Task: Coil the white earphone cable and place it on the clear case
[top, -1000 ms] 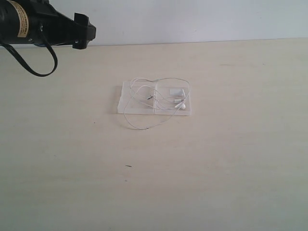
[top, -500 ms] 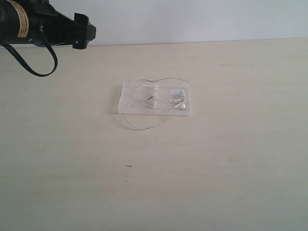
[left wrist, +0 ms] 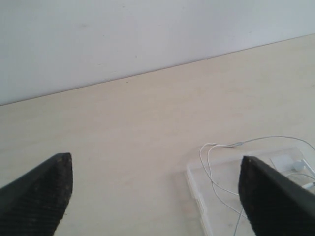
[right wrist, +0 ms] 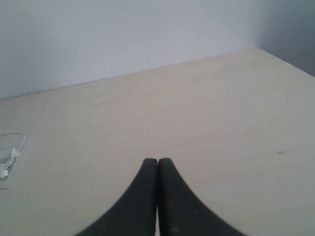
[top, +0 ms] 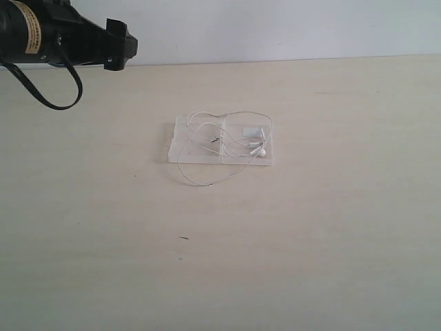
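The clear case (top: 196, 150) lies flat in the middle of the table, with a small white label (top: 252, 129) on its right half. The white earphone cable (top: 258, 149) is loosely looped over it, earbuds on the right half, and one loop hangs off the front edge onto the table. My left gripper (left wrist: 155, 196) hangs above and left of the case, open wide and holding nothing; the left wrist view shows the case (left wrist: 194, 184) and cable (left wrist: 212, 167) beside one finger. My right gripper (right wrist: 157, 164) is shut and holds nothing, far from the cable (right wrist: 12, 147).
The black left arm (top: 62, 38) with its thick black robot cable (top: 48, 96) is at the top left of the exterior view. A pale wall (top: 275, 27) runs behind the light wooden table (top: 310, 227). A small dark speck (top: 185, 238) lies near the front.
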Controlling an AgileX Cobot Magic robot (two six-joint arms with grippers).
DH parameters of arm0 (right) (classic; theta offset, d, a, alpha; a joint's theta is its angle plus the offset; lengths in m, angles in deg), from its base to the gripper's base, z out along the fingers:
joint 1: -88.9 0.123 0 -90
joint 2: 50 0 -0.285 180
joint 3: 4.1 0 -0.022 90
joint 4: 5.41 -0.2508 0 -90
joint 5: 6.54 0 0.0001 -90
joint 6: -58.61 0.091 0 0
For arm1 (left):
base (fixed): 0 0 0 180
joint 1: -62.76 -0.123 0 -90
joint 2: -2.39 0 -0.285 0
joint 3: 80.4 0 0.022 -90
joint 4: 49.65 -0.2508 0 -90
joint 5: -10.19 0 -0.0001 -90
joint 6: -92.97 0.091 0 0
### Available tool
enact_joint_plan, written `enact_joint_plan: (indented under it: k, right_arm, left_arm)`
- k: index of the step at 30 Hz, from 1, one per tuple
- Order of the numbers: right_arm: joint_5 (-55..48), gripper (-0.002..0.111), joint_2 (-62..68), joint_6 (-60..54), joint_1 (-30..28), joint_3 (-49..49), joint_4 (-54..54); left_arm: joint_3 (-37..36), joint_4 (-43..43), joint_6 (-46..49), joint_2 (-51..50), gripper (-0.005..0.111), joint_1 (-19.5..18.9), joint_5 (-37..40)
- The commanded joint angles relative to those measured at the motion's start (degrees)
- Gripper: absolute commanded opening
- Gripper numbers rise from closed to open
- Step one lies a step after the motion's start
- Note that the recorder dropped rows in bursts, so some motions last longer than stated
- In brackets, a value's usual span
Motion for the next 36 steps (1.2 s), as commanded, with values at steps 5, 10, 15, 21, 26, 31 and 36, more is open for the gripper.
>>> enact_joint_plan:
  k: [5,10,15,21,26,31,36]
  right_arm:
    - [1.0,0.000,-0.3,-0.6,-0.3,-0.3,0.0]
    - [1.0,0.000,-0.3,-0.6,-0.3,-0.3,0.0]
    - [1.0,0.000,-0.3,-0.6,-0.3,-0.3,0.0]
    - [1.0,0.000,-0.3,-0.6,-0.3,-0.3,0.0]
    - [1.0,0.000,-0.3,-0.6,-0.3,-0.3,0.0]
    - [1.0,0.000,-0.3,-0.6,-0.3,-0.3,0.0]
    - [1.0,0.000,-0.3,-0.6,-0.3,-0.3,0.0]
  left_arm:
    - [0.3,0.4,-0.3,0.4,0.087,-0.3,-0.1]
    - [0.3,-5.4,9.3,0.4,0.087,-0.3,0.2]
    - [0.3,-6.9,11.9,0.5,0.087,-0.3,0.2]
    - [-0.4,-7.1,12.2,8.8,0.087,-0.3,3.2]
    - [-5.5,-7.1,12.2,24.2,0.087,-0.4,10.5]
    - [-12.3,-5.3,10.6,42.7,0.087,-4.4,11.5]
    - [-19.7,-4.2,10.3,59.6,0.087,-11.0,12.9]
